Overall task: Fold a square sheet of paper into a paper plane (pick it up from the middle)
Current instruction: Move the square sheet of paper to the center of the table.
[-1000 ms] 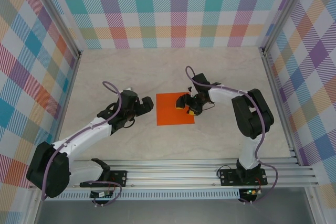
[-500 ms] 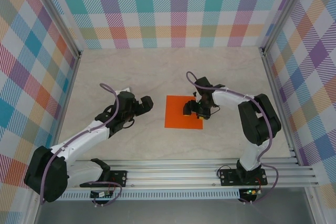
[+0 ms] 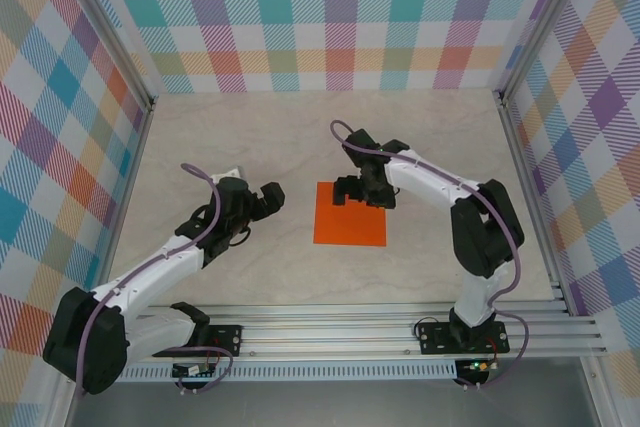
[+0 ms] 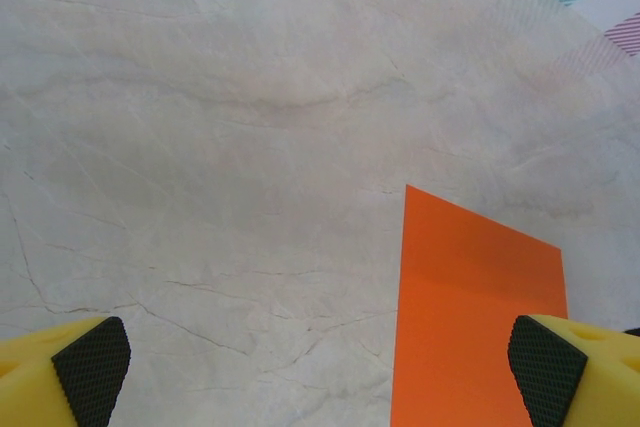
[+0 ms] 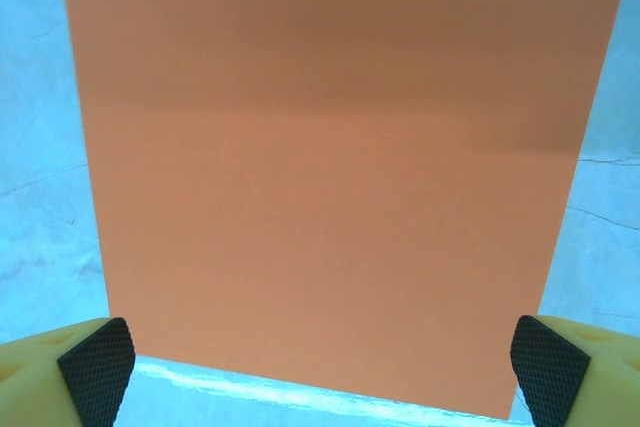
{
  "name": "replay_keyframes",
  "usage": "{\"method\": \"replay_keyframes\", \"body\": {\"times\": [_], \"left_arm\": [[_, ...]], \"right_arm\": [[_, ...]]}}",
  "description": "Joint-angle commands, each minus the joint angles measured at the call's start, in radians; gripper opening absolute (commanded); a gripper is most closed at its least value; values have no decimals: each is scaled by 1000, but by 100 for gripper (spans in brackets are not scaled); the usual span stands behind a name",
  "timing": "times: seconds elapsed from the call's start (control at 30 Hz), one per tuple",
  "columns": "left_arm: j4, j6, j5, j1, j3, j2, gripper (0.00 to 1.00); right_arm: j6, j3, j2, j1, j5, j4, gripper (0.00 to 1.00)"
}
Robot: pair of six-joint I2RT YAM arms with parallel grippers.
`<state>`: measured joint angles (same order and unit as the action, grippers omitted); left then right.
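No readable text, labels, brands or numbers on any surface

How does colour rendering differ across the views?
Right wrist: a cool cast, the square sheet of paper looks dull salmon and the table bluish, with a bright streak at the sheet's near edge. Left wrist and top external: vivid orange, beige table.

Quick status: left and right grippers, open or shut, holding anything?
Left gripper: open, holding nothing, beside the flat bright orange square sheet of paper.
Right gripper: open, holding nothing, at the sheet's far edge.
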<state>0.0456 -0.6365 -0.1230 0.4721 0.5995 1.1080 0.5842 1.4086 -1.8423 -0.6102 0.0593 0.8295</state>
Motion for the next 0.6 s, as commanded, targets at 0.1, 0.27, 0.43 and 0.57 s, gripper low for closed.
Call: {"method": "replay_keyframes", "body": {"times": [0.1, 0.27, 0.43, 0.57], "left_arm": [[-10, 23, 51, -19, 9, 42, 100], [-37, 30, 109, -21, 12, 78, 100], [-46, 45, 150, -21, 24, 122, 100], [-39, 57, 151, -21, 31, 133, 100]], "right_arm": [[115, 93, -123, -21, 11, 76, 100], [128, 138, -174, -20, -1, 88, 100], [131, 177, -222, -22, 3, 112, 100], [118, 203, -255, -27, -2, 119, 100]]}}
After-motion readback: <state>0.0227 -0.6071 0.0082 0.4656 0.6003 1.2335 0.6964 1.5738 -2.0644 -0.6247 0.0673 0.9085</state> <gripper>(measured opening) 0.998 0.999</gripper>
